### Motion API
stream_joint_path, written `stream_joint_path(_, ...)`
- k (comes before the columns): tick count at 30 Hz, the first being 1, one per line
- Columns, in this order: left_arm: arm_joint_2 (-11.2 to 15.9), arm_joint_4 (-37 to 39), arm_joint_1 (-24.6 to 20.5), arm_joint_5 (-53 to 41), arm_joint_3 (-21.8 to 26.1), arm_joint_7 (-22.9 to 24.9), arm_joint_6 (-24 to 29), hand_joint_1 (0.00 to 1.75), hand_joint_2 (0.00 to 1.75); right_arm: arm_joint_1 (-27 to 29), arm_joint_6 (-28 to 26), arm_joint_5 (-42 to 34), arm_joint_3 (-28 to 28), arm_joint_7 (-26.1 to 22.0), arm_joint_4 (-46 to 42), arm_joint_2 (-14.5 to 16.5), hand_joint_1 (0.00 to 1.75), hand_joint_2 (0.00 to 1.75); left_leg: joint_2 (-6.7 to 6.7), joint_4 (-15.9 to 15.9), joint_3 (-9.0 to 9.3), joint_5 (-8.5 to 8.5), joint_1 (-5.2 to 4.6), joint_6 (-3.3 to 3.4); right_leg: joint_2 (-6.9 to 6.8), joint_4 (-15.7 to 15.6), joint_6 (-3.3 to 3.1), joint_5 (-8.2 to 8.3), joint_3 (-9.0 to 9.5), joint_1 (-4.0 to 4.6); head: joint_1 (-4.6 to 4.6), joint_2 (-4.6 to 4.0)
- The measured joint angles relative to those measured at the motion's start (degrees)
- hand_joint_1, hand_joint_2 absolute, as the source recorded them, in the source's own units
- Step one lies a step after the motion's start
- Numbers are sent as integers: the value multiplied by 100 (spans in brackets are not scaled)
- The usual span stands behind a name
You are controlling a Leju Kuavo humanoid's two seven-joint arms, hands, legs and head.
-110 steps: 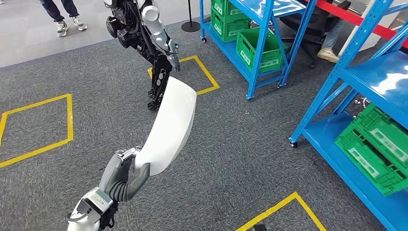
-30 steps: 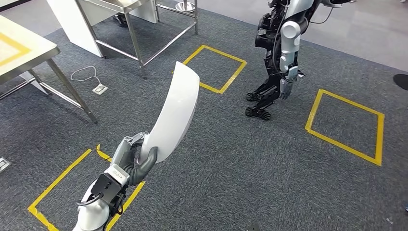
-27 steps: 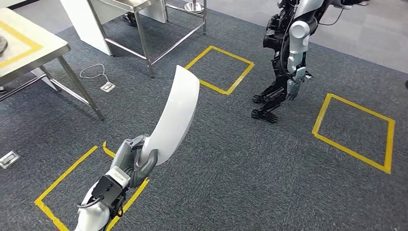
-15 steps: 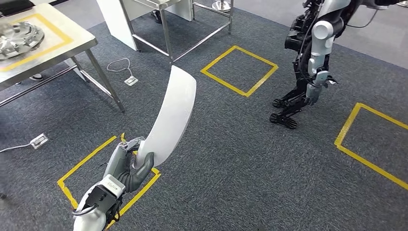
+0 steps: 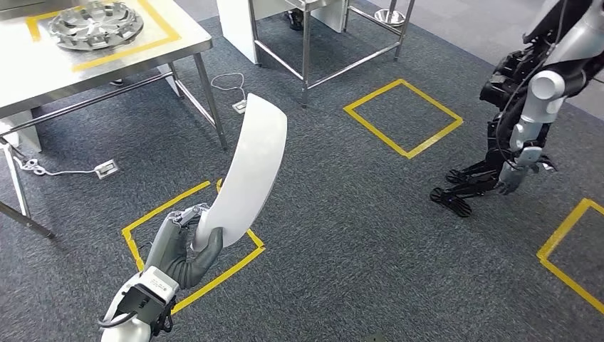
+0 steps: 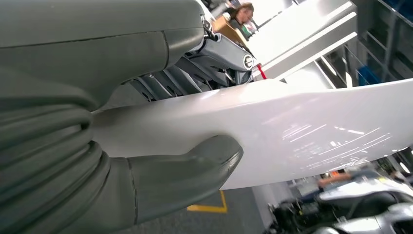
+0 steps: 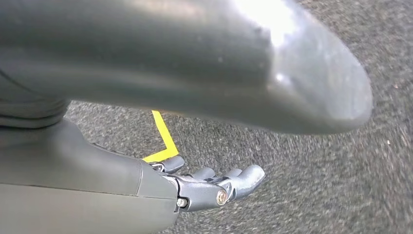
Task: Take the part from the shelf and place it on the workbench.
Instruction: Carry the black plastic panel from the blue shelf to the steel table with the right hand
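Note:
My left hand grips the lower end of a long, curved white part, which stands upright and leans away from me over the carpet. In the left wrist view the thumb presses on the glossy white part. The steel workbench stands at the far left, with a yellow taped outline and a round metal disc on it. My right hand hangs above the carpet with its fingers apart and nothing in it.
Another humanoid robot stands at the right. A second steel table frame is at the back centre. Yellow taped squares mark the grey carpet. A cable and a socket box lie under the workbench.
The whole view has swung left: the blue shelves are gone, the workbench has come in at the left, and the other robot has drifted right. My left hand's hold on the white part is unchanged.

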Motion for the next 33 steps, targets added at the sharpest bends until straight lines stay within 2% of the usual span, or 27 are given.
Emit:
stream_joint_path(1,1,-5,20,-7,0,8,6,175,175,6,3,11,1,1,0,0,0,0,-77,10,-10,1,-1,4,11,267,5,-69,-142,-3,1,0)
stream_joint_path(2,1,-14,40,-17,0,18,15,175,175,10,6,24,4,2,0,-1,0,0,-159,23,-18,1,0,4,15,345,5,-31,-197,-7,2,0)
stream_joint_path(3,1,-28,56,-29,0,29,29,175,175,8,11,37,8,2,0,-4,0,0,-240,36,-23,1,3,-2,24,206,2,105,-147,-15,3,0)
stream_joint_path(4,1,-47,65,-41,0,41,41,175,175,4,17,43,12,1,0,-9,0,0,-321,50,-25,0,7,-13,61,-116,-4,311,-4,-26,4,0)
stream_joint_path(5,1,-69,69,-49,0,54,50,175,175,-2,25,49,15,-2,0,-17,0,0,-397,64,-27,-1,14,-32,138,-535,-12,520,187,-41,5,0)
stream_joint_path(6,1,-91,70,-55,1,69,57,175,175,-9,37,50,17,-5,0,-28,0,0,-463,68,-31,3,23,-65,283,-888,-16,651,355,-50,5,0)
stream_joint_path(7,2,-108,67,-57,1,85,58,175,175,-16,49,49,18,-10,0,-37,0,0,-526,74,-45,6,28,-108,422,-1144,-26,726,470,-52,7,0)
stream_joint_path(9,3,-126,63,-46,1,106,36,175,175,-24,74,40,20,-16,0,-48,0,0,-636,53,-82,39,45,-210,558,-1279,-73,731,518,-28,12,0)
stream_joint_path(11,11,-130,62,-17,0,107,2,175,175,-22,84,19,20,-16,0,-49,0,0,-709,28,-127,74,61,-299,431,-1312,-163,772,515,-20,16,0)
stream_joint_path(12,19,-130,59,-1,0,103,-11,175,175,-21,86,11,20,-16,0,-51,0,0,-618,67,-160,47,53,-326,356,-1330,-211,787,519,-23,4,0)
stream_joint_path(13,26,-130,52,11,-1,99,-23,175,175,-21,87,7,20,-17,0,-53,0,0,-459,210,-236,-44,40,-345,271,-1348,-256,800,521,-29,-15,0)
stream_joint_path(15,34,-122,39,23,-2,92,-40,175,175,-12,87,3,20,-17,0,-55,0,0,-77,828,-518,-393,12,-361,100,-1358,-316,803,515,-7,-54,0)
stream_joint_path(16,38,-113,37,24,-2,91,-43,175,175,-1,87,-1,20,-16,0,-57,0,0,15,1212,-691,-572,12,-366,3,-1356,-332,799,509,12,-62,0)
stream_joint_path(17,43,-103,40,24,-2,90,-43,175,175,9,87,-5,20,-16,0,-59,0,0,57,1494,-808,-675,13,-366,-93,-1355,-339,796,504,28,-61,0)
stream_joint_path(18,49,-93,44,24,-2,90,-43,175,175,14,87,-7,20,-16,0,-60,0,0,79,1597,-832,-679,12,-359,-185,-1353,-344,793,501,42,-62,0)
stream_joint_path(19,54,-88,47,23,-2,90,-43,175,175,13,87,-9,20,-16,0,-61,0,0,103,1475,-738,-584,8,-343,-269,-1352,-346,791,503,54,-62,0)
stream_joint_path(20,57,-87,48,23,-2,90,-43,175,175,6,88,-9,20,-17,0,-61,0,0,164,1145,-534,-421,-2,-314,-343,-1352,-346,788,511,65,-62,0)
stream_joint_path(21,58,-90,45,23,-2,90,-43,175,175,-1,89,-9,20,-17,0,-61,0,0,302,724,-294,-284,-28,-270,-411,-1351,-342,782,522,78,-62,0)
stream_joint_path(23,56,-94,38,24,-2,88,-43,175,175,-12,90,-9,20,-18,0,-62,0,0,513,124,40,-131,-83,-174,-528,-1347,-307,767,541,104,-56,0)
stream_joint_path(24,56,-95,37,24,-2,87,-43,175,175,-16,90,-9,20,-18,0,-62,0,0,547,22,83,-129,-107,-136,-583,-1348,-278,764,549,108,-53,0)
stream_joint_path(26,58,-98,43,26,-2,87,-43,175,175,-28,90,-9,20,-17,0,-63,0,0,406,-2,74,-91,-104,-76,-687,-1357,-213,757,570,103,-53,0)
stream_joint_path(27,59,-100,44,31,-2,83,-43,175,175,-36,90,-10,20,-17,0,-64,0,0,341,-29,81,-69,-89,-48,-643,-1331,-177,728,577,94,-48,0)
stream_joint_path(29,51,-95,22,57,0,71,-47,175,175,-41,85,-20,20,-14,0,-65,0,0,213,-81,103,-14,-43,13,-346,-992,-111,499,451,70,-28,0)
stream_joint_path(30,46,-81,6,75,1,64,-54,175,175,-35,82,-26,20,-10,0,-66,0,0,155,-87,91,-2,-35,29,-158,-659,-84,318,304,48,-15,0)
stream_joint_path(31,41,-61,-11,90,1,61,-61,175,175,-24,77,-30,20,-6,0,-66,0,0,88,-84,76,8,-29,42,-50,-266,-64,131,115,34,-7,0)
stream_joint_path(32,39,-36,-21,101,0,57,-67,175,175,-11,73,-30,20,-3,0,-66,0,0,13,-75,63,12,-27,45,-6,76,-46,6,-58,22,-1,0)
stream_joint_path(33,39,-4,-30,109,0,53,-70,175,175,-1,67,-27,20,-2,0,-66,0,0,-63,-62,52,13,-25,43,7,266,-32,-22,-164,12,-1,0)
